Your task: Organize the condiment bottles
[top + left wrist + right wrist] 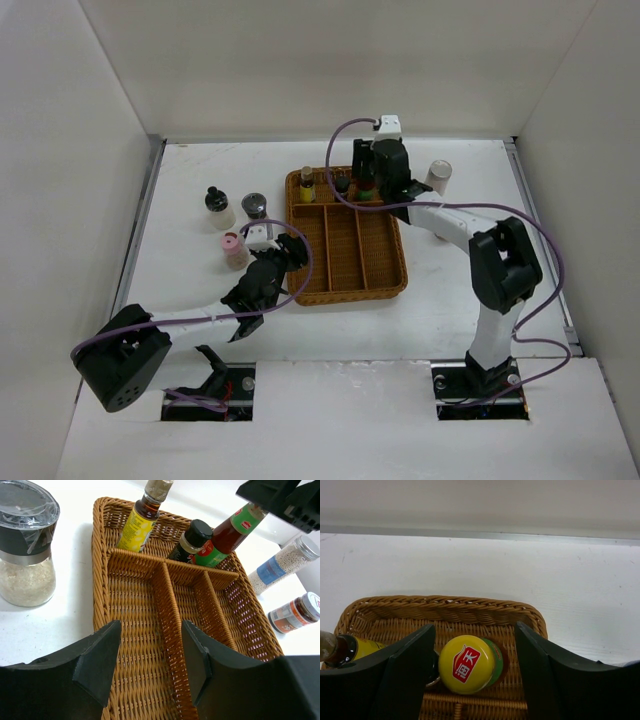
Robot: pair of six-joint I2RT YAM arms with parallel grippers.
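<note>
Black-capped jar [217, 208], silver-lidded jar [256, 206] and pink-lidded jar [233, 248] stand on the table [450, 300], left of the wicker tray [350, 296]. Left gripper [150, 650]: over the tray's left side, jaws spread, holding nothing. Yellow-label bottle [307, 187] and small dark bottle [342, 186] stand in the tray's far compartment. Right gripper [475, 647]: jaws parted either side of the yellow-capped green bottle [467, 664] there, not clamped on it. Tall white cylinder [437, 178] stands right of the tray

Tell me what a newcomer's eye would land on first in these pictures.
The brown wicker divided tray at the table's centre stands out, with three bottles in its far compartment. The right gripper hangs open there, jaws either side of the green bottle with the yellow cap. Three small jars stand loose left of the tray.
</note>
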